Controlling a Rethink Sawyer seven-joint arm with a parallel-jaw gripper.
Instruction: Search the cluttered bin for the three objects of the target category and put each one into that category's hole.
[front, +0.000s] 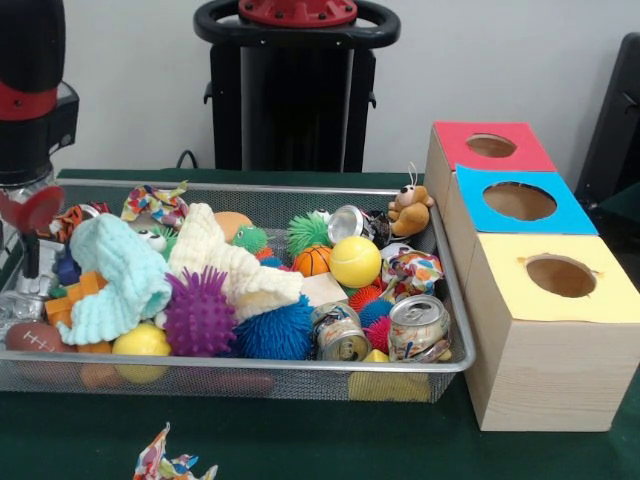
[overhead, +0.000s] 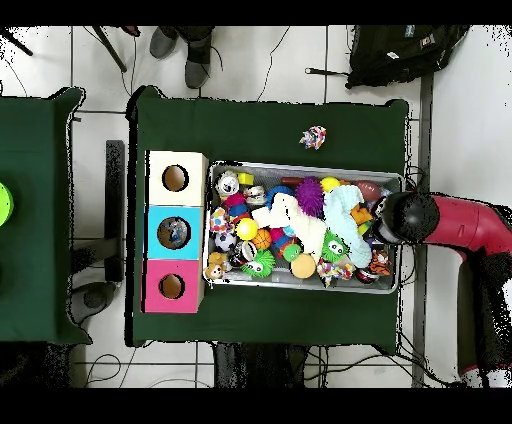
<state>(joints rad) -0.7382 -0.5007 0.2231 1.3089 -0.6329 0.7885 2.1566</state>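
The wire mesh bin (front: 300, 366) is heaped with toys, and also shows in the overhead view (overhead: 300, 167). My gripper (front: 30, 262) hangs from the red and black arm and reaches down into the bin's left end; in the overhead view it (overhead: 386, 222) is at the bin's right end. Something clear and glassy (front: 22, 288) lies right under it among the toys; I cannot tell if it is a bottle. No other clear bottle shows. The blue-panelled hole (front: 520, 201) is the middle one of the wooden box (front: 540, 370), also seen from overhead (overhead: 173, 233).
Three metal cans (front: 418, 328) (front: 340, 335) (front: 350, 222) lie in the bin's right half, among spiky balls, a cream cloth (front: 225, 262) and a small teddy (front: 408, 210). The red hole (front: 490, 146) and yellow hole (front: 560, 275) flank the blue. A colourful scrap (front: 165, 462) lies before the bin. A person's shoes (overhead: 185, 45) show overhead.
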